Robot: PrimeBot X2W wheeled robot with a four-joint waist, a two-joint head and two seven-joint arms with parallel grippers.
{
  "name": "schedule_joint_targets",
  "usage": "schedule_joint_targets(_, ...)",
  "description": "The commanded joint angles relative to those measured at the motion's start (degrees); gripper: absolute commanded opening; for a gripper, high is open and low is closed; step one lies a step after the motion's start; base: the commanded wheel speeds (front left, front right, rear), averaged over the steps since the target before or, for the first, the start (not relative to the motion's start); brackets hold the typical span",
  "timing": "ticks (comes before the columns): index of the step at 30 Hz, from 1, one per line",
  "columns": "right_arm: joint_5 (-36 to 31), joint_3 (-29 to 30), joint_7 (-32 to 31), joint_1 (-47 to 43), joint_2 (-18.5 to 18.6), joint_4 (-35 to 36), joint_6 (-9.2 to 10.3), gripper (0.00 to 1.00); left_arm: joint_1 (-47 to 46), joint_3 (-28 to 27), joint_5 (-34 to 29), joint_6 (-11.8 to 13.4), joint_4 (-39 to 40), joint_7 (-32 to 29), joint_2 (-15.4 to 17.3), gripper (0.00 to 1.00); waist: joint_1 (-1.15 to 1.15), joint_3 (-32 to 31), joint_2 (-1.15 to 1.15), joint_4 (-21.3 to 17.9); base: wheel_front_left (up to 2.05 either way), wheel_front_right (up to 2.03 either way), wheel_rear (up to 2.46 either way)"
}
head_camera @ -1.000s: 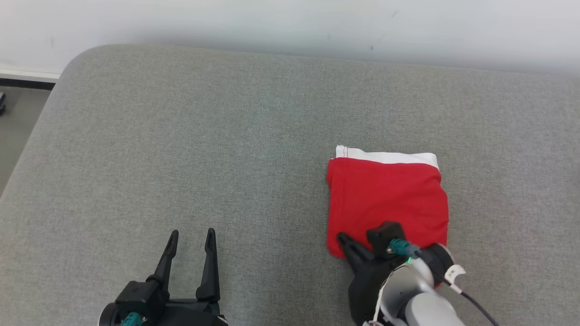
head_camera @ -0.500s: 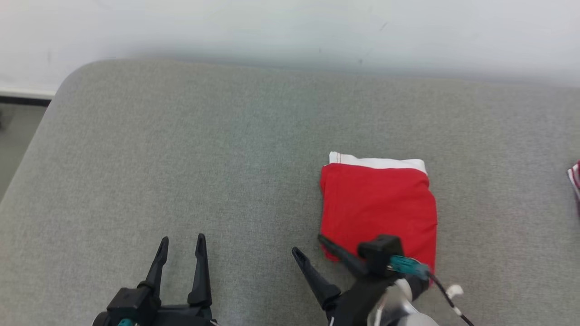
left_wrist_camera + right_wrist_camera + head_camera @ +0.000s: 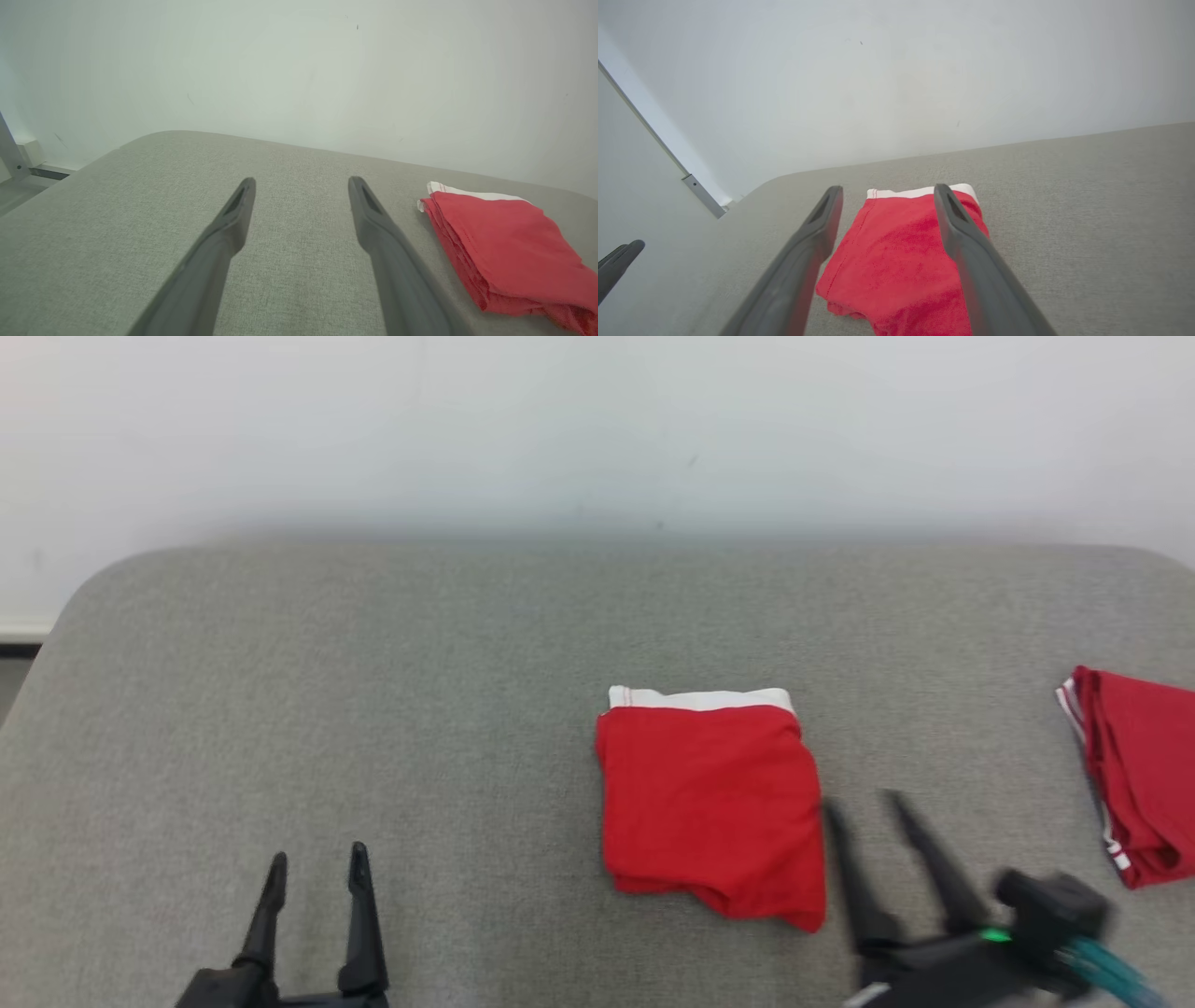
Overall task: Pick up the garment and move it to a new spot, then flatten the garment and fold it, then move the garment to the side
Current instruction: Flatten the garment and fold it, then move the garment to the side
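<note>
The folded red garment [image 3: 709, 803] lies on the grey padded surface [image 3: 373, 663]. The right gripper [image 3: 861, 801] stands released and empty just beside it. The left gripper [image 3: 317, 854], likewise released, is well apart.

**Head view.** Set high, facing forward and down. Takes in the grey surface [image 3: 373, 709] from its left corner rightward, with the wall [image 3: 560, 429] across the top. The garment [image 3: 709, 803] sits at mid-distance, the left gripper [image 3: 317, 855] at lower left and the right gripper [image 3: 862, 803] at lower right.

**Left wrist view.** Set low over the surface, looking along its fingers [image 3: 224, 242] to the wall. The garment is near, at the right edge.

**Right wrist view.** Set low and close, with the horizon tilted. Looks along its own fingers [image 3: 803, 252], over the garment, to the wall. A tip of the left gripper shows at the lower left edge.

**Shared.** All three views take in the garment, surface and wall.
</note>
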State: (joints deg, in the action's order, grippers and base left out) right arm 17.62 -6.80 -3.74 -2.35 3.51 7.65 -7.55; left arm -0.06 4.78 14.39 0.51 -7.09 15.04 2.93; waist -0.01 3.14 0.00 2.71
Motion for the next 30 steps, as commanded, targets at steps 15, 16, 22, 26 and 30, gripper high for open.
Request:
schedule_joint_targets(15, -4.49, 12.66, 12.99, -2.9, 0.16, -11.5, 0.16, 1.0, 4.72, -3.82, -5.57, -1.02, -1.06, 0.16, 0.07, 1.0, 0.01, -3.6, 0.0, -4.51, 0.0, 0.0, 0.0)
schedule_joint_targets(16, -4.29, 12.68, 13.38, -2.64, 0.3, -12.37, 0.16, 1.0, 4.95, -3.94, -6.08, -1.25, -1.38, 0.16, 0.1, 1.0, 0.01, -3.74, 0.0, -4.61, 0.0, 0.0, 0.0)
schedule_joint_targets(22, -3.73, 11.07, 13.54, -2.17, 0.86, -17.13, 0.16, 1.0, 6.52, -5.17, -6.87, -1.5, -3.32, 0.16, 0.09, 1.0, 0.01, -4.68, 0.0, -4.7, 0.0, 0.0, 0.0)
schedule_joint_targets(26, -3.62, 10.25, 13.11, -1.99, 1.14, -18.72, 0.16, 1.0, 7.37, -5.88, -7.1, -1.48, -4.53, 0.16, 0.04, 1.0, 0.01, -5.03, 0.0, -4.68, 0.0, 0.0, 0.0)
schedule_joint_targets(30, -3.61, 9.75, 12.7, -1.79, 1.37, -19.36, 0.17, 1.0, 7.37, -6.43, -6.76, -1.87, -5.56, 0.16, 0.01, 1.0, 0.01, -5.21, 0.0, -4.69, 0.0, 0.0, 0.0)
